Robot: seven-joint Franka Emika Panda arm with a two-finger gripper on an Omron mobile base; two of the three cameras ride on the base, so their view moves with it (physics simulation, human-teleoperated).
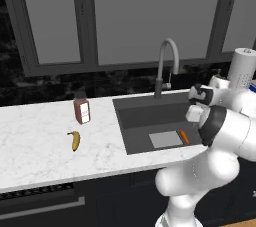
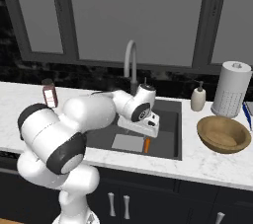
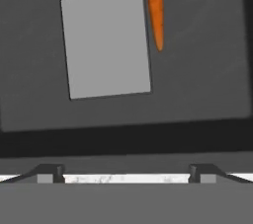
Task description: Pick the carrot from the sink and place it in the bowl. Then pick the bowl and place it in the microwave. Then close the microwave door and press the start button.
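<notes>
Near the right of centre in the left base view, the carrot lay on the floor of the sink, just beside the right edge of the light grey patch. From the right base view the same carrot showed low in the middle of the frame, just beneath the white hand of the arm, which reached over the sink. The claw stood with its jaws spread wide and nothing between them, its two dark fingertips far apart at the bottom of the hand view; the carrot sat in the upper right of that frame, well apart from them, touching or nearly touching the grey patch. At the right of the right base view the wooden bowl rested on the marble surface, with a paper towel roll and a soap bottle behind it. Left of the sink, a banana and a brown jar lay on the surface.
</notes>
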